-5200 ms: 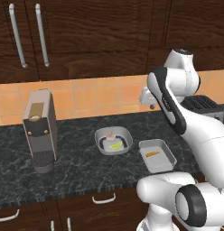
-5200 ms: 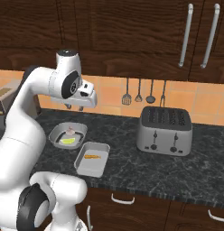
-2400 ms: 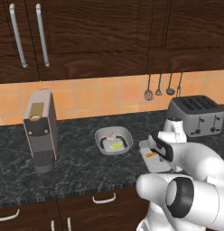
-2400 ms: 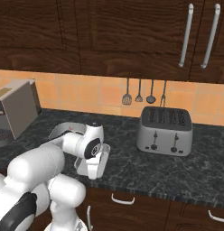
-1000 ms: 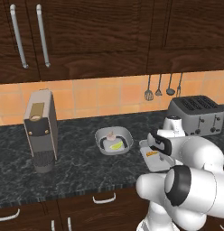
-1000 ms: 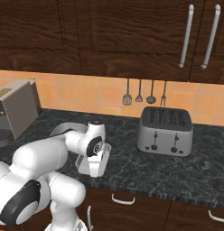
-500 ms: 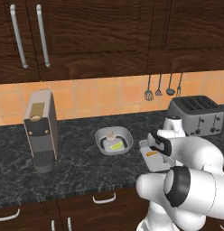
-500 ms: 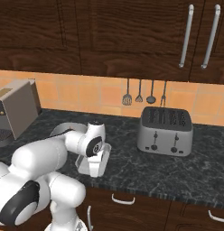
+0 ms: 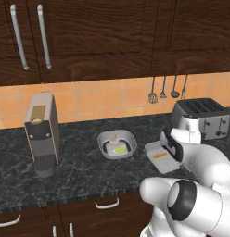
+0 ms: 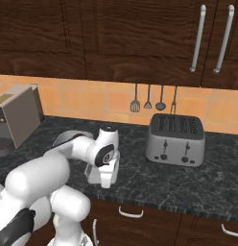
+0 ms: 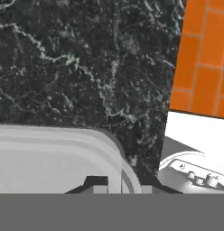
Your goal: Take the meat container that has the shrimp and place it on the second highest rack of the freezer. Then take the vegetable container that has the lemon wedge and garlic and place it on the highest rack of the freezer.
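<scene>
Left base view has both containers, one sitting on the dark speckled counter (image 9: 79, 171) and the other held just above it. One's a rounded grey tray (image 9: 117, 144) with the pale pinkish garlic (image 9: 114, 138) toward its back and the yellow-green lemon wedge (image 9: 119, 149) toward its front, so that's the veg one. Just to its right, a little apart, is the rectangular grey tray (image 9: 159, 158) with the little orange shrimp (image 9: 158, 155) lying in the middle, way smaller than the tray itself. My hand is down over the right edge of that shrimp tray, between it and the toaster (image 9: 201, 119). From the hand view, my gripper (image 11: 121, 188) has its two dark tips straddling the tray's raised rim, one tip inside the pale basin and one outside over the counter, and the gap between them looks narrow, basically just the rim wall. So my jaws look pinched in on the tray's edge. Tray is tilted and just lifted off the counter. Right base view mostly gives my own arm draped in front of the trays, plus the toaster and the hanging utensils (image 10: 154, 98) on the orange tile wall. Coffee machine (image 9: 41, 133) stands off to the far left, well apart from everything.
</scene>
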Available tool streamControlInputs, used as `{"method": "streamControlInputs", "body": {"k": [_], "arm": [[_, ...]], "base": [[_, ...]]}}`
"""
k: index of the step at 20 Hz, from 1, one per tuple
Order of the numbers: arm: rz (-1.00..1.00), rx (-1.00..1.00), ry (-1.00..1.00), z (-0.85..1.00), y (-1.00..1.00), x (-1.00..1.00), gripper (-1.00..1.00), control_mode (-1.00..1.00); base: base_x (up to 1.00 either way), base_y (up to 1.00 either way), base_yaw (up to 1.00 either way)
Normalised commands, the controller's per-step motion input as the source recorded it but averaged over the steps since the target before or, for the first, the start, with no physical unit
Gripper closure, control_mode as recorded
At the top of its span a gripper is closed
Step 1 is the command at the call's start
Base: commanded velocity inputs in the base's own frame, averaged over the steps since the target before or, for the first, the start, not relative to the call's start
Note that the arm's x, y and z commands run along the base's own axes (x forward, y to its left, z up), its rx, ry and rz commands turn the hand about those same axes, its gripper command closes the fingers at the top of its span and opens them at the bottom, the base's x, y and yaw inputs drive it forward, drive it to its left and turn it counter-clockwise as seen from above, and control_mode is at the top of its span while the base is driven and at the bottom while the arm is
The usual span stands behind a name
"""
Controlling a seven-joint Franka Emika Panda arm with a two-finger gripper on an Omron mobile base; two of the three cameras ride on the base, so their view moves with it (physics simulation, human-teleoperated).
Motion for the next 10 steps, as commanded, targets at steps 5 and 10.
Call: {"method": "streamControlInputs", "body": {"k": [5, 10], "arm": [[-0.04, 0.02, -0.11, 0.89, -0.04, -0.06, 1.00, -1.00], [-0.06, 0.01, -0.17, 0.84, 0.08, -0.17, 1.00, -1.00]], "base": [[0.00, 0.00, 0.00], [0.00, 0.00, 0.00]]}}
